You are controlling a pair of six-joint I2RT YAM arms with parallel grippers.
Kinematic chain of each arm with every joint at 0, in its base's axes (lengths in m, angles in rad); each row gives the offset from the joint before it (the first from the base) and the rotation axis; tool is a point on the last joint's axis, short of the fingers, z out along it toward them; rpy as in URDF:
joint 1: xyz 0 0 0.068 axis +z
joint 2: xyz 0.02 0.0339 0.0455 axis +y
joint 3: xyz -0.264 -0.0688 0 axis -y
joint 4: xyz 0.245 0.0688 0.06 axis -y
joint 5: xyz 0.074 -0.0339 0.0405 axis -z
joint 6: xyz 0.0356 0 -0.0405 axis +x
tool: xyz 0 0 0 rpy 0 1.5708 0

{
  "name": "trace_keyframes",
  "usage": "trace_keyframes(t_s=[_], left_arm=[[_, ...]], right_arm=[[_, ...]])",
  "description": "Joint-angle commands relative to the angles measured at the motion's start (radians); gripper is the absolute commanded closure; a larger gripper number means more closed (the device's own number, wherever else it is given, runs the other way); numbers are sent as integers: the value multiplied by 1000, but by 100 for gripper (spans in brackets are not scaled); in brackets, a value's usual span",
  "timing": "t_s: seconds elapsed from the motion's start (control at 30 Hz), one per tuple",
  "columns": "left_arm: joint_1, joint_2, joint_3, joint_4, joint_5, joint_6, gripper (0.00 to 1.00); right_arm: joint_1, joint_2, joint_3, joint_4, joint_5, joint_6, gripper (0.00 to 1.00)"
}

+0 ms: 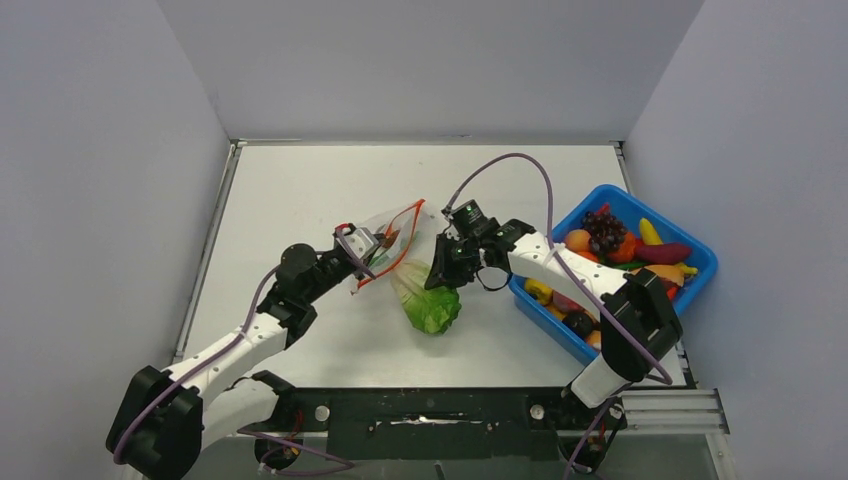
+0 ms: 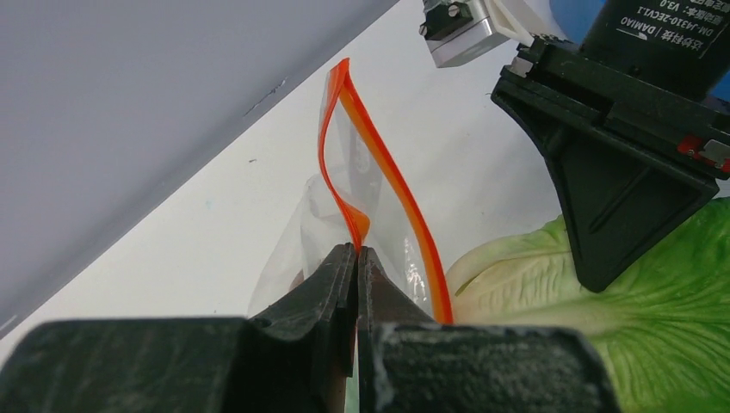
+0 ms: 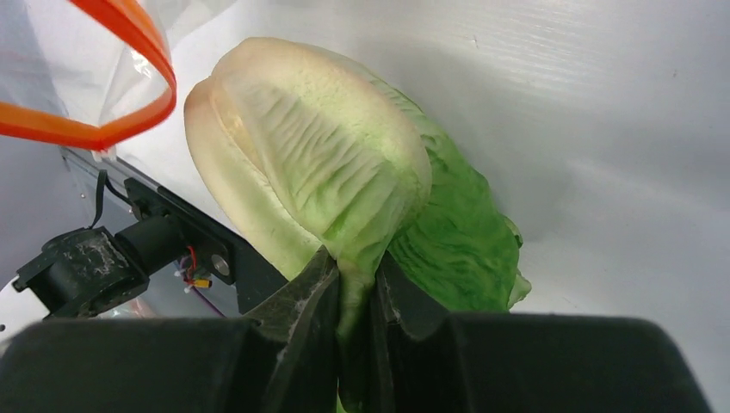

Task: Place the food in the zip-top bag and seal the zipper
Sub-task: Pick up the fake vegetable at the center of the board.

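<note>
The right jaws are clamping the lettuce leaf [image 1: 431, 307], its stem aiming toward the left edge of the desk [image 1: 300, 185] at the zip-top bag [image 1: 392, 232], whose zipper [image 2: 415, 225] the closed left jaws are pinching

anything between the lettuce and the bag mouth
Nothing visible. The right hand grips the lettuce beside the zip-top bag, whose mouth gapes open, pinched by the left hand at its orange-red zipper.

Each arm, the left arm [image 1: 225, 355] and the right arm [image 1: 548, 262], has smooth white tube parts and chunky black round joints. A thin purple cable [image 1: 516, 156] loops along it. The black fingers [image 2: 327, 288] look rough and scratched. A black motor block [image 2: 663, 34] has small white letters on it.
</note>
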Motion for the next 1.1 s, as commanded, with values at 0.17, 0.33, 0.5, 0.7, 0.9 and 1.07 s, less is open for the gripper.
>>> trace_keyframes(t_s=[0.17,0.33,0.5,0.7,0.9,1.07], left_arm=[[-24,99,-32,264,39,-58,100],[-118,154,-67,356,-56,-93,100],[-185,186,-126,450,-118,-129,100],[-232,177,-187,524,-180,-172,100],[-248,171,-221,560,-205,-195,100],[-252,165,-238,596,-249,-191,100]], right_arm=[[15,-127,6,76,-92,93,100],[35,-202,-45,8,-73,91,100],[31,-283,-70,-62,-31,74,100],[14,-297,-62,-56,33,145,100],[42,-262,-22,-25,113,296,100],[53,-182,-4,-22,105,342,100]])
